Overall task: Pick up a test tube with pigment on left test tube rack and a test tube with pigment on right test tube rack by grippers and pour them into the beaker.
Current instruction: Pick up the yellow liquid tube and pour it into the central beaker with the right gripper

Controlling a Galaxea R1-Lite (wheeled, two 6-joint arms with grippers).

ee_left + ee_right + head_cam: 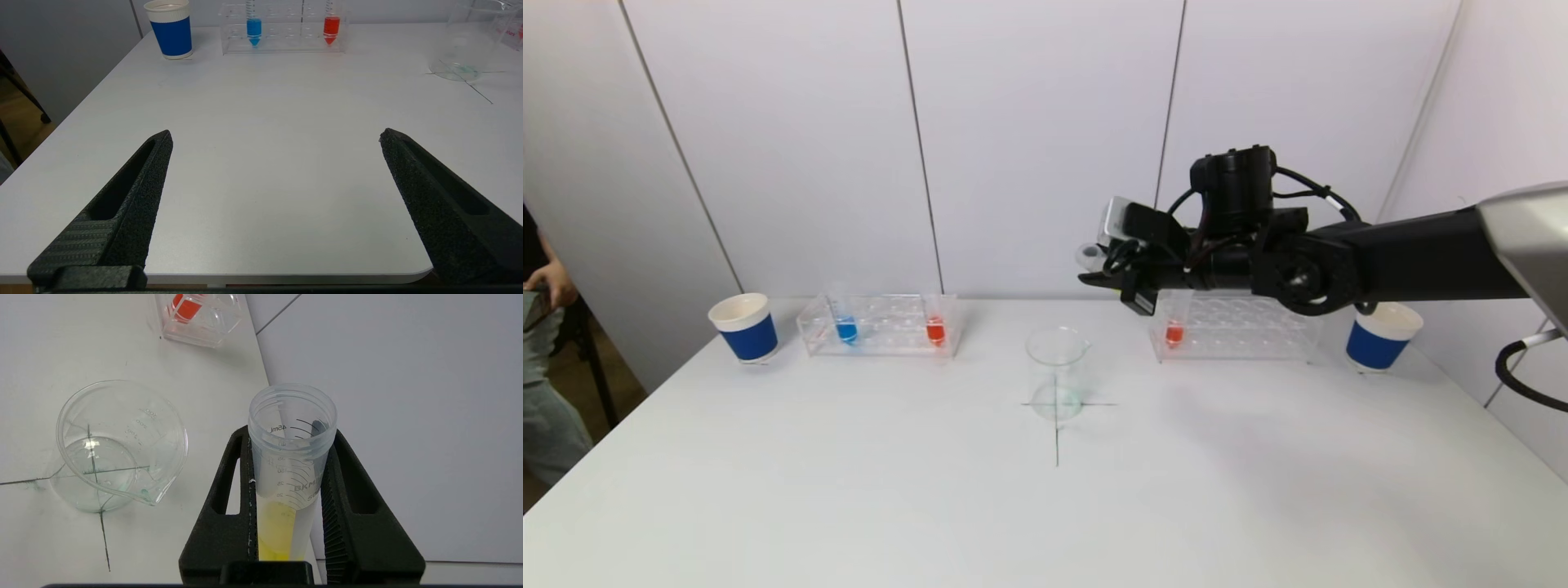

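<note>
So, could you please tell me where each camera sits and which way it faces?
Head: on the robot's head, looking down at the table; right arm and right gripper show.
Left wrist: low over the near table edge, facing the left rack; open left gripper.
Right wrist: above the beaker; gripper shut on yellow tube.
All share the beaker.

Probably a lab: test tube racks (pixel 880 325), beaker (pixel 1057 373).

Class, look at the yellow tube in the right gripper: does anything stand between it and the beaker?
Nothing visible does. The right gripper holds the yellow tube in the air beside the beaker, with only bare table between them.
</note>
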